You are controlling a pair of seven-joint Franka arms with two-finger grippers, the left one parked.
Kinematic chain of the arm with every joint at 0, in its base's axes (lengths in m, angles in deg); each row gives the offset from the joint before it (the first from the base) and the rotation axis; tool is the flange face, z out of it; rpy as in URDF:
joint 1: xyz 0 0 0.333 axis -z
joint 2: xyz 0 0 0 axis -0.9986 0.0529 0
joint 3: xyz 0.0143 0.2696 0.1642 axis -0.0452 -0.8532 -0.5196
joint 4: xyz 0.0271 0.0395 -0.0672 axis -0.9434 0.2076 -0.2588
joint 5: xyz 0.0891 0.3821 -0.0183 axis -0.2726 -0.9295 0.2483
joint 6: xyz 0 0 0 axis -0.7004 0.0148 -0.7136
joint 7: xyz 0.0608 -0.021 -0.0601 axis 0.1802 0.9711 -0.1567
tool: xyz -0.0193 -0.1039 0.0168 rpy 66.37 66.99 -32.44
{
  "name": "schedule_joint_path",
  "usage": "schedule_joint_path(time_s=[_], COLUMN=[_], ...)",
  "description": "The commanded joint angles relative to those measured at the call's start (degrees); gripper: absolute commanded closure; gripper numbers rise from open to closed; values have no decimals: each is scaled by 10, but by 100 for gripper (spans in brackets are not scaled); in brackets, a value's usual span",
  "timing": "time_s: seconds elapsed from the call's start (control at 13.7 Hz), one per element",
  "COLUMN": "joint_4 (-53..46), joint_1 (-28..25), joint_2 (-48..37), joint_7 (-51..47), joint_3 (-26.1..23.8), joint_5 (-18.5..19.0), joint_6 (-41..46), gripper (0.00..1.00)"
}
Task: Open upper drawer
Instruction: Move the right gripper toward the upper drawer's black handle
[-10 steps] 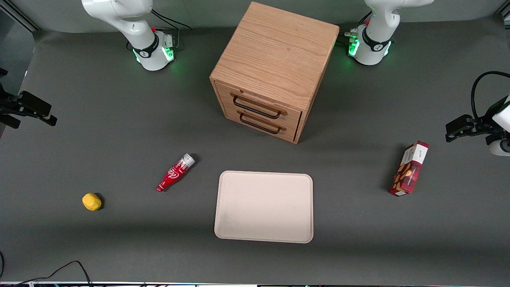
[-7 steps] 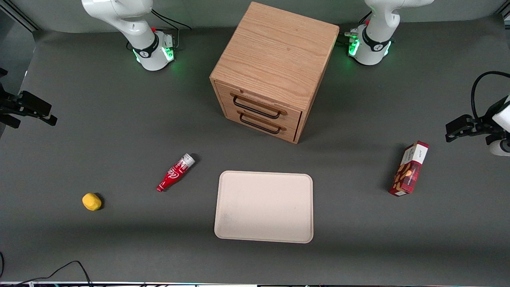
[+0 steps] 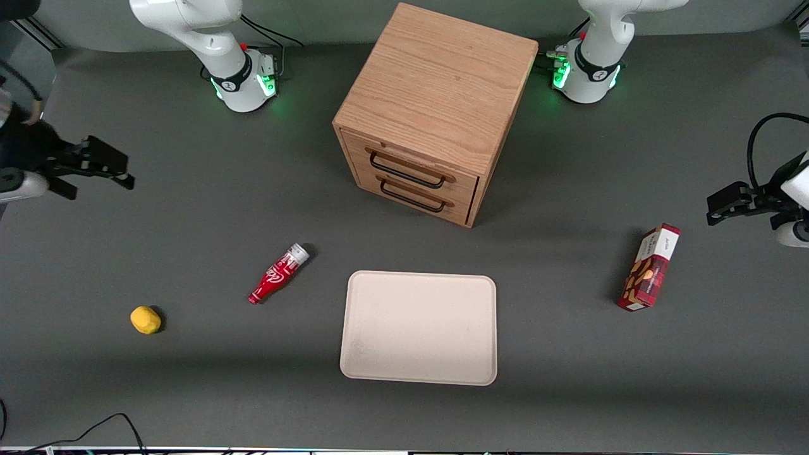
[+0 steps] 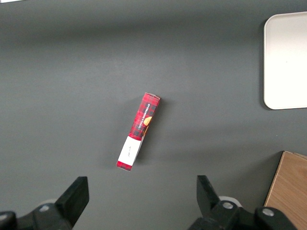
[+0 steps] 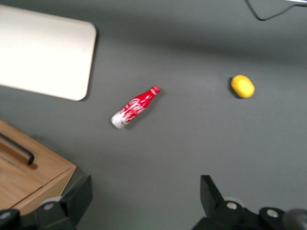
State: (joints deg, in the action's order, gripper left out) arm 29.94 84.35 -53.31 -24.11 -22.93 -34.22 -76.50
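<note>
Well off from the cabinet [image 3: 436,107], toward the working arm's end of the table: gripper [image 3: 95,167], now further in over the mat than half a second ago, when only its tip showed at the frame's edge. Reads as the start of the approach; nothing reached yet. Fingers [image 5: 79,194] spread wide, holding nothing, touching nothing, bare mat between them in the right wrist view. Upper drawer [image 3: 411,165] fully shut, flush in the cabinet's front face, directly above the matching lower drawer [image 3: 414,197], black wire handle [image 3: 406,172] untouched. Handle lies well apart from the gripper, so most of the task still ahead by this reading. Nearer the front camera than the cabinet: pale tray [image 3: 418,327]. Between cabinet and gripper's end, nearer the camera: red bottle [image 3: 278,273] lying on its side, yellow lump [image 3: 145,319] further out still.
</note>
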Motion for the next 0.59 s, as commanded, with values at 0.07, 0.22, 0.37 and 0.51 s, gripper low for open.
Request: schedule_joint_path(time_s=[0.07, 0.22, 0.37, 0.51], joint_4=[7, 5, 4, 4], joint_1=[0, 0, -1, -1], joint_2=[0, 8, 20, 39], joint_7=[-2, -4, -10, -10], joint_3=[-71, -109, -149, -187], joint_5=[-7, -7, -3, -2], joint_6=[11, 6, -2, -14], gripper=[0, 0, 0, 0])
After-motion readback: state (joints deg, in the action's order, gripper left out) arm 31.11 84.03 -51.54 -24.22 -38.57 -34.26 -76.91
